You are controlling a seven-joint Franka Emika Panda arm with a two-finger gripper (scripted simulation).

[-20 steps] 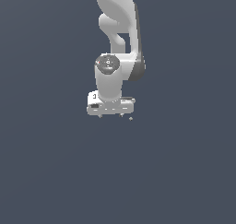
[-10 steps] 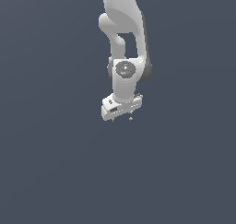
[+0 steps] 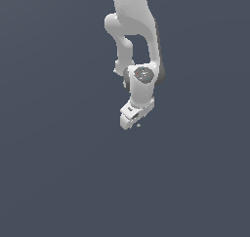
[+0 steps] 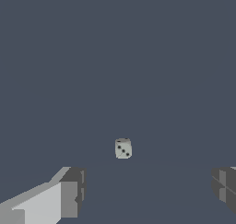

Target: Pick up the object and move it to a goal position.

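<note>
The object is a small whitish-grey die with dark pips. In the exterior view it is a tiny pale speck (image 3: 139,126) just off the lower right of the white hand. In the wrist view the die (image 4: 123,148) lies on the dark grey floor, ahead of the fingers and apart from them. My gripper (image 3: 131,124) hangs below the white arm, tilted, close beside the speck. In the wrist view the gripper (image 4: 147,187) is open wide and empty. One finger (image 4: 70,192) and the other finger (image 4: 224,184) show at the picture's edges.
A uniform dark grey ground (image 3: 58,172) fills both views. The white arm's links (image 3: 134,31) rise from the hand to the exterior view's top edge. No other objects show.
The wrist and hand have swung toward the exterior view's right and turned. The hand now sits right next to the speck. The speck has not moved.
</note>
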